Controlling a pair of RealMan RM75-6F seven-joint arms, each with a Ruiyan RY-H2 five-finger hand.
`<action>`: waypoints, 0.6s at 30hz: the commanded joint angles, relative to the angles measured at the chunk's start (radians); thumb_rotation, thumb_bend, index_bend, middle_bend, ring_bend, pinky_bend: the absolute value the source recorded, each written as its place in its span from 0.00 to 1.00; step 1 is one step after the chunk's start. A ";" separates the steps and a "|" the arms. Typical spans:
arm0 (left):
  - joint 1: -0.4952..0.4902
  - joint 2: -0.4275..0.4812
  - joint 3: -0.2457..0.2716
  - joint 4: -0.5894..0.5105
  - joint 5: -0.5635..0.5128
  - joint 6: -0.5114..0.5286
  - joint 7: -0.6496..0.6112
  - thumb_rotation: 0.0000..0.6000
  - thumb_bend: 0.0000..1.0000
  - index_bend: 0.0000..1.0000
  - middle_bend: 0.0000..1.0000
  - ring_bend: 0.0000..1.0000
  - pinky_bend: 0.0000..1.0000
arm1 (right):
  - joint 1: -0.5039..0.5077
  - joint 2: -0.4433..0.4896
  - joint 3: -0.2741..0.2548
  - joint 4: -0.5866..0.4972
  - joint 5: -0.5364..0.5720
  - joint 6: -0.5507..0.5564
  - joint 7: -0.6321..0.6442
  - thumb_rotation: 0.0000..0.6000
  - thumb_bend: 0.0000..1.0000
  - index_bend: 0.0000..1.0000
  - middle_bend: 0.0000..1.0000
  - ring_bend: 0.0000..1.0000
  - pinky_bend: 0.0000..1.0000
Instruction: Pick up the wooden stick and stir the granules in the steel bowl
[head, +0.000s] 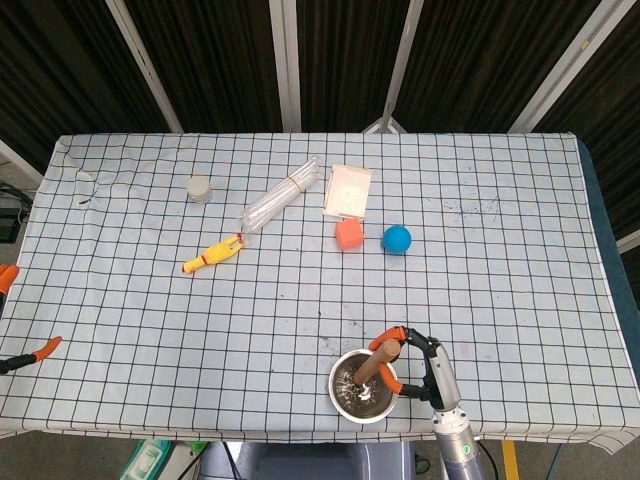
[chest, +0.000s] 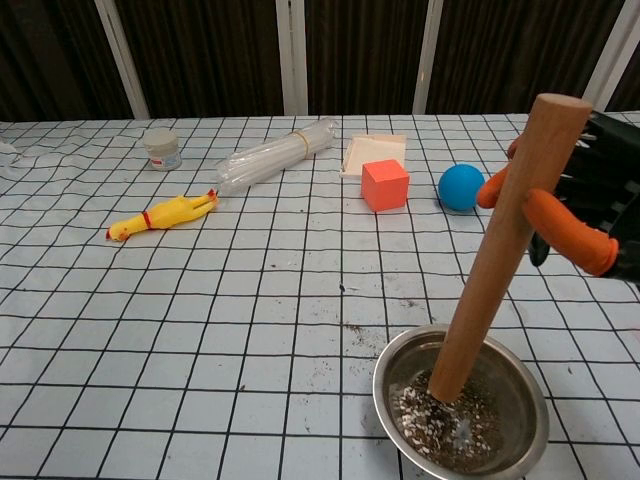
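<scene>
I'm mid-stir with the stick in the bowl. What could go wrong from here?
The steel bowl sits near the table's front edge, so a hard sideways push may slide or tip it off. Granules already lie scattered beside it; faster stirring would likely spill more. The right hand holds the wooden stick near its top, so it may slip or pivot.

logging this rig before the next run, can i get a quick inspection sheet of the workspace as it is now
surface: table under a white grid cloth, stray granules beside the bowl
job's things: wooden stick tilted, lower end above the granules in the steel bowl
clutter: rubber chicken, tube bundle, small jar, flat box, orange cube, blue ball
hands: right hand grips the stick; left hand only orange fingertips at the frame edge
cables: dark ones off the table's front and left edges
surroundings: dark panels behind
</scene>
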 joint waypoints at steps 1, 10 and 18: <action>0.000 0.001 0.000 -0.002 -0.001 -0.002 -0.002 1.00 0.12 0.00 0.00 0.00 0.00 | -0.006 -0.027 -0.013 0.047 -0.009 0.016 0.004 1.00 0.78 0.90 0.68 0.65 0.66; 0.000 0.002 0.000 -0.004 -0.001 -0.003 -0.002 1.00 0.12 0.00 0.00 0.00 0.00 | -0.012 -0.054 -0.030 0.100 -0.007 0.024 0.023 1.00 0.78 0.90 0.68 0.65 0.66; 0.000 0.003 0.000 -0.005 -0.001 -0.004 -0.004 1.00 0.12 0.00 0.00 0.00 0.00 | -0.003 -0.045 -0.026 0.082 -0.014 0.034 0.011 1.00 0.78 0.90 0.68 0.65 0.66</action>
